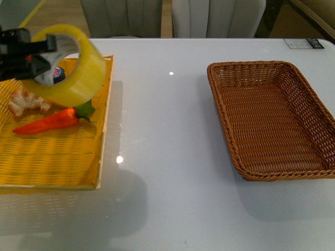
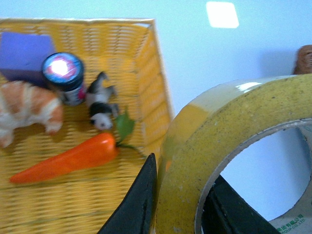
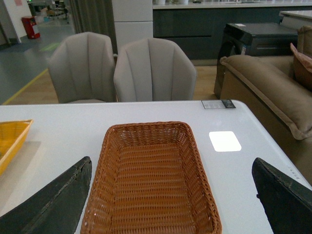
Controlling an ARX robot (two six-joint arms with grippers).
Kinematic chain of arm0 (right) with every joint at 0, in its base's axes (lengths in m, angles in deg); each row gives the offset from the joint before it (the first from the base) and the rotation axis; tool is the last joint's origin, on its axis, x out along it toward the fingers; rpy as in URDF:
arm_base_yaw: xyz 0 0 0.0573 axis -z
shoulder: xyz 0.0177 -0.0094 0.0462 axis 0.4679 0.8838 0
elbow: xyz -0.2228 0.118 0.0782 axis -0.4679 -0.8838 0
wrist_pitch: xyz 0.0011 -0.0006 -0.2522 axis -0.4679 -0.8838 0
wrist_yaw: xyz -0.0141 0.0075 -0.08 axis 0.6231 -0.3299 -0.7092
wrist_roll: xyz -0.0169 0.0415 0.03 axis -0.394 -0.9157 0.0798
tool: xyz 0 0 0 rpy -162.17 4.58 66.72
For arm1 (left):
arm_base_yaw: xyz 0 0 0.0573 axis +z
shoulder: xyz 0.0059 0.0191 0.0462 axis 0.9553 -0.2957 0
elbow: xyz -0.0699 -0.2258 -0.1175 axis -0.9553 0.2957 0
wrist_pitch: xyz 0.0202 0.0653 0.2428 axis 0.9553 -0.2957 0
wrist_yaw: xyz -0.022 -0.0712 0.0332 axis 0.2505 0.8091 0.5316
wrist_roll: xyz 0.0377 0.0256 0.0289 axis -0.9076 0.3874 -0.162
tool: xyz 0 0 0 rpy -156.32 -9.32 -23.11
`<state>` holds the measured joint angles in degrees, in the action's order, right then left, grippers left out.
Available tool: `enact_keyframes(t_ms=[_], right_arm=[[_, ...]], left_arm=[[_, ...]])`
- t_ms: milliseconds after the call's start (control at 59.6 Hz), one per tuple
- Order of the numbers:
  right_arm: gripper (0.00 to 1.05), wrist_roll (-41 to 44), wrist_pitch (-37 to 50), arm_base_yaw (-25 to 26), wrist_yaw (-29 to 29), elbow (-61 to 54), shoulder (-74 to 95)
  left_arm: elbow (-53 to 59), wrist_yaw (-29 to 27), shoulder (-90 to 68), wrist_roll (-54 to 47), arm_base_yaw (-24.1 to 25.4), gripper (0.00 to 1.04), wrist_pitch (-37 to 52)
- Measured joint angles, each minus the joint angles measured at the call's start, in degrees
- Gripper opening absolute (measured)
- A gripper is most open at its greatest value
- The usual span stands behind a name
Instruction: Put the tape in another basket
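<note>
My left gripper [image 1: 44, 52] is shut on the tape [image 1: 78, 68], a wide yellowish roll, and holds it in the air above the right part of the yellow tray [image 1: 52, 157]. In the left wrist view the tape [image 2: 229, 141] fills the near side, one black finger [image 2: 139, 200] outside the roll's wall and the other inside the ring. The brown wicker basket [image 1: 272, 120] stands empty on the right of the white table. It lies ahead of my right gripper [image 3: 170, 195], whose fingers are spread wide. The right arm does not show in the front view.
On the yellow tray lie an orange carrot [image 1: 49, 121], a croissant [image 1: 23, 100], a dark jar [image 2: 63, 75], a purple block [image 2: 24, 53] and a small black-and-white toy [image 2: 100, 105]. Two grey chairs [image 3: 122, 68] stand behind the table. White table surface [image 1: 162, 130] separates tray and basket.
</note>
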<state>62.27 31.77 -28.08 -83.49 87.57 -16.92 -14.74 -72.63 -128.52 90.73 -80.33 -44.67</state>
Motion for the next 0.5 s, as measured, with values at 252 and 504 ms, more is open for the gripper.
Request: enact_keyframes(t_ms=[252,504], right_arm=[[0.96,0.0,0.0,0.0,0.0,0.0,0.0],[0.96,0.0,0.0,0.0,0.0,0.0,0.0]], left_arm=[[-6.3,-1.0,2.1,7.3,-15.1,0.16,-5.1],[-8.0,-1.0,2.4,11.2,-26.6,0.16,-7.4]])
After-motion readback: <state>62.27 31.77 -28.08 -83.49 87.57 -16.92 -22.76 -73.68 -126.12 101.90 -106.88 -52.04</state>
